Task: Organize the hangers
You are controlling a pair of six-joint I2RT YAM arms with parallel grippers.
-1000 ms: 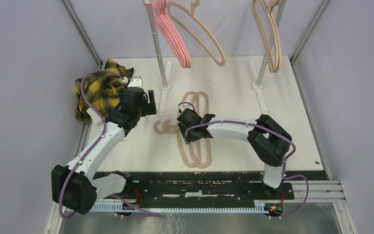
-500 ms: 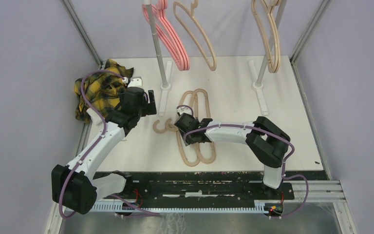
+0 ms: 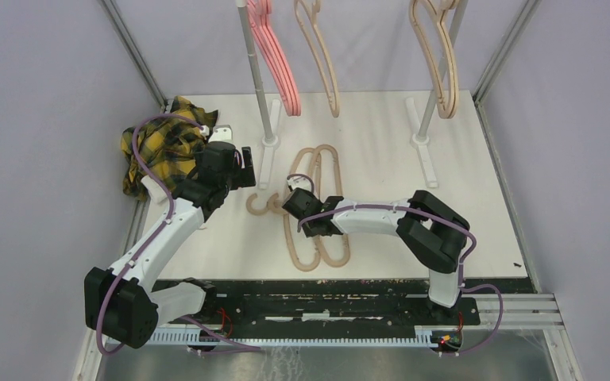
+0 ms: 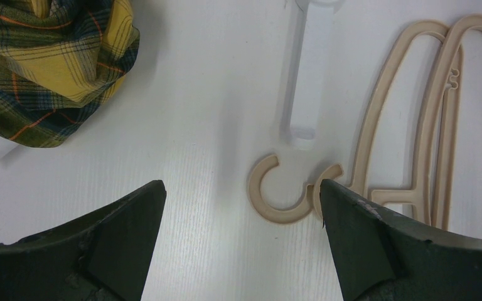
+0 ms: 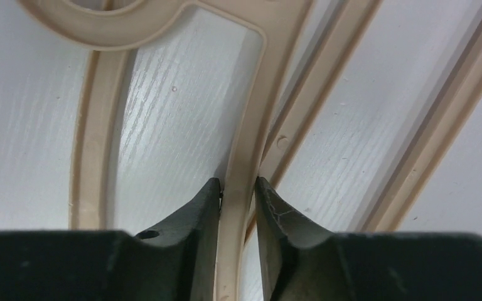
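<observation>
Two beige hangers [image 3: 320, 163] lie overlapped flat on the white table, hooks [image 3: 259, 205] pointing left. My right gripper [image 3: 302, 213] is shut on the neck bar of one beige hanger [image 5: 241, 157]. My left gripper [image 3: 244, 167] is open and empty, hovering left of the hooks [image 4: 282, 194]; its right fingertip [image 4: 345, 213] is close to the second hook. On the rail at the back hang salmon pink hangers [image 3: 274, 55], a beige one [image 3: 322, 55] beside them, and more beige ones [image 3: 437, 55] at the right.
A yellow-black plaid cloth [image 3: 163, 143] lies bunched at the table's back left, also in the left wrist view [image 4: 44, 56]. Two white rack posts [image 3: 264, 103] with flat feet [image 4: 307, 69] stand at the back. Metal frame bars run along both sides.
My right gripper has closed on one of the floor hangers. The pink and beige hangers on the rail's left have swung from angled to nearly edge-on. My left arm barely moved.
</observation>
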